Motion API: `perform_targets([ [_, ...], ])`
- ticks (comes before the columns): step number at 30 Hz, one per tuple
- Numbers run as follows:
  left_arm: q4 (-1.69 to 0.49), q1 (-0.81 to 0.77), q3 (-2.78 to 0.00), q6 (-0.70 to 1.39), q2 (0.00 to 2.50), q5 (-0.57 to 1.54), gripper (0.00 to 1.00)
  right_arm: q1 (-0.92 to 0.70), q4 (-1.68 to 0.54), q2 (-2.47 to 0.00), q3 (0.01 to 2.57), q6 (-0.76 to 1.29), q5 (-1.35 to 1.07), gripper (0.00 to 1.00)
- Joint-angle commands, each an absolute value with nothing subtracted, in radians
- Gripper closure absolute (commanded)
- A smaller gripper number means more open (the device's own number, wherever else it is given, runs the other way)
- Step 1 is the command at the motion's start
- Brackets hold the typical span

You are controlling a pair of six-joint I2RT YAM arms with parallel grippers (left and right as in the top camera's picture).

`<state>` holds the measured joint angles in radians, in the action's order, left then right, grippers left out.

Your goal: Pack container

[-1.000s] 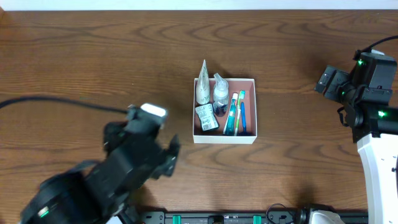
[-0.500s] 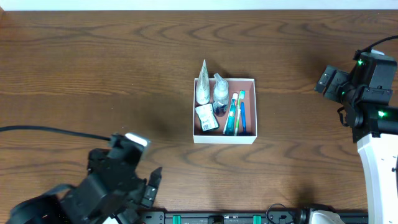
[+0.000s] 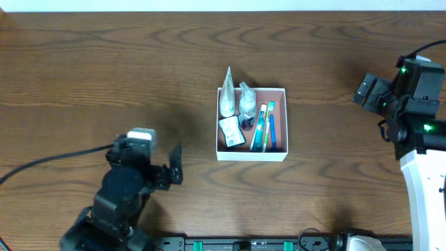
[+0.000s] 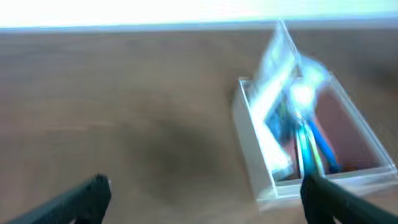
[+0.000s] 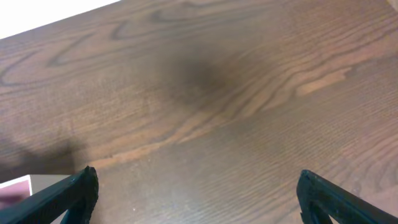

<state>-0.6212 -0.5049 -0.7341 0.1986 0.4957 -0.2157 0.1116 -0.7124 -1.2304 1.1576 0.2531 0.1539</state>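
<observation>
Container (image 3: 251,155): stands open side up, slightly right of centre on the brown wood-grain desk (image 3: 104,63), walls parallel to the desk edges. Left end effector (image 4: 205,182): fingers spread, empty. Right end effector (image 5: 198,176): fingers spread, empty. Contents: one tube (image 3: 226,94), one clear bottle (image 3: 246,103), one packet (image 3: 231,132), three slender items lying front-to-back.

A dark brown, wood-grain table (image 3: 104,63) fills the frame. A black cable (image 3: 70,154) crosses its lower left; a black rail (image 3: 244,244) lines the bottom edge.
</observation>
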Motion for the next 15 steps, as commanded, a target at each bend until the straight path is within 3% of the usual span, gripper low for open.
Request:
perform_targets([
  [1,-0.453,-0.388,-0.566,0.168,0.405,-0.164,0.02,0.118,-0.712,-1.230,1.167,0.265,0.161,0.01],
  [8,-0.129,-0.237,-0.286,0.168,0.243,-0.046,0.02,0.118,-0.712,-1.230,1.167,0.265,0.161,0.01],
  [15,0.021,-0.153,-0.121,0.147,0.093,-0.026,0.02,0.118,-0.712,-1.230,1.167,0.265,0.161,0.01],
])
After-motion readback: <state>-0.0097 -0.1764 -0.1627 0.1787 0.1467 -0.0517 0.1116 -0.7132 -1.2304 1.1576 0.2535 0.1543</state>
